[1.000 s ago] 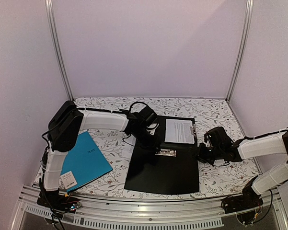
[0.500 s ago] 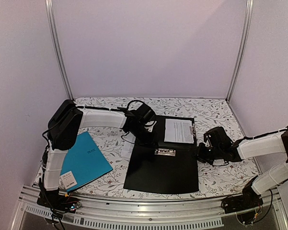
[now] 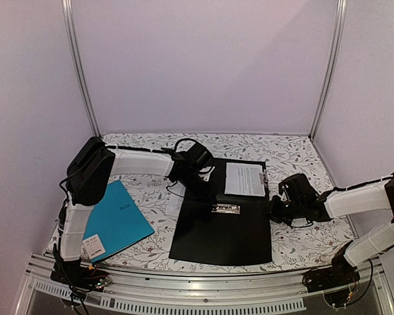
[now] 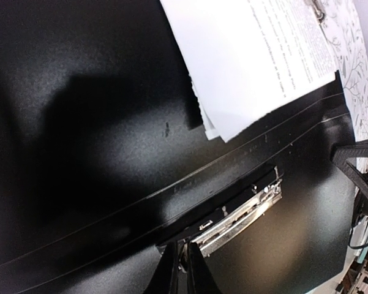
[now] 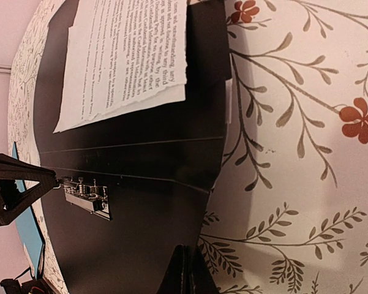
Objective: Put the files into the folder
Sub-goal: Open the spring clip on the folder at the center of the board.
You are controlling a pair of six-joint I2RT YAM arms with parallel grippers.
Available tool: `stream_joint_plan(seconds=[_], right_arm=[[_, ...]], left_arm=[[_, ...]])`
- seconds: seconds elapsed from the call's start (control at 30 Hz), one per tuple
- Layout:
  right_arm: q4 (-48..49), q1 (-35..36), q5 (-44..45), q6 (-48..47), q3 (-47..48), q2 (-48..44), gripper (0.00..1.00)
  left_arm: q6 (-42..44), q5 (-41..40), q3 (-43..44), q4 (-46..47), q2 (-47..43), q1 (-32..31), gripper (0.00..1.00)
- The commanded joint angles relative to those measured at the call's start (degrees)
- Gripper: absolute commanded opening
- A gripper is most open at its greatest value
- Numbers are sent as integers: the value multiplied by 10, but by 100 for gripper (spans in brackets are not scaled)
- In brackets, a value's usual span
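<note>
Across the far half of the open folder (image 3: 223,239) the files (image 3: 244,178) lie loose, your left gripper (image 4: 182,272) is pinched together at the silver clip (image 4: 236,215) and your right gripper (image 5: 185,269) is closed at the folder's edge, so next you likely must raise the clip for the sheets.

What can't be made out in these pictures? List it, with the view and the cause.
1. The files: print too small in the top view; sheet count unclear, edges overlap.
2. The left gripper: fingers cut off by its wrist view's bottom edge; grip on the clip cannot be told.
3. The teal folder label: too small, top view.
</note>
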Motion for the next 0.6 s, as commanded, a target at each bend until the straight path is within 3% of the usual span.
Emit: stream_joint_plan(seconds=[0.0, 0.13, 0.33, 0.57], right_arm=[[-1, 4, 9, -11, -7, -1, 0], [0, 4, 10, -9, -10, -2, 0], [2, 10, 14, -8, -10, -1, 0], [4, 12, 13, -8, -11, -1, 0]], left_arm=[[-5, -5, -1, -4, 13, 10, 3], [-15, -6, -11, 1, 8, 10, 0], [-28, 0, -15, 8, 2, 10, 9], [-39, 3, -29, 16, -11, 11, 9]])
